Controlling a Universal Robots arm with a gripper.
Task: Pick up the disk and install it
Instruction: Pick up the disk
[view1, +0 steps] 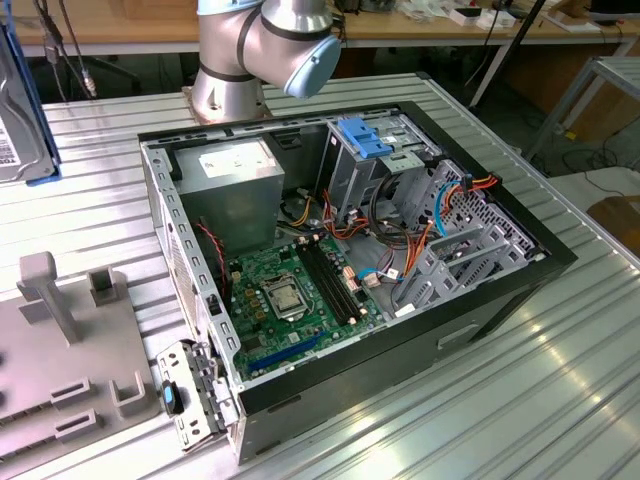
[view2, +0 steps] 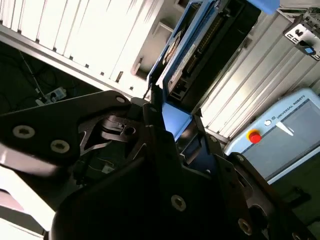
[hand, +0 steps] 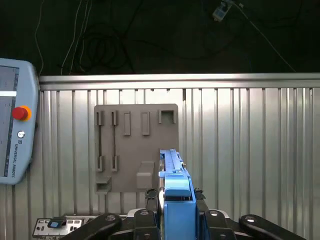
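The disk (view1: 14, 120) hangs in the air at the exterior view's far left edge: grey metal, white label, blue frame. In the first wrist view I see it edge-on as a blue strip (hand: 176, 192), and my gripper (hand: 175, 200) is shut on it, one black finger (hand: 150, 196) on each side. The second wrist view shows the disk (view2: 197, 47) reaching away from the gripper (view2: 172, 131), which clamps its blue end. The disk is above the grey holder plate (hand: 135, 150), clear of its slots.
An open computer case (view1: 480, 310) lies on the ribbed metal table, with a green motherboard (view1: 290, 290), a grey power supply box (view1: 235, 180) and a blue-clipped drive bay (view1: 365, 135). The arm's base (view1: 250, 50) stands behind it. A teach pendant (hand: 15, 130) lies beside the holder plate.
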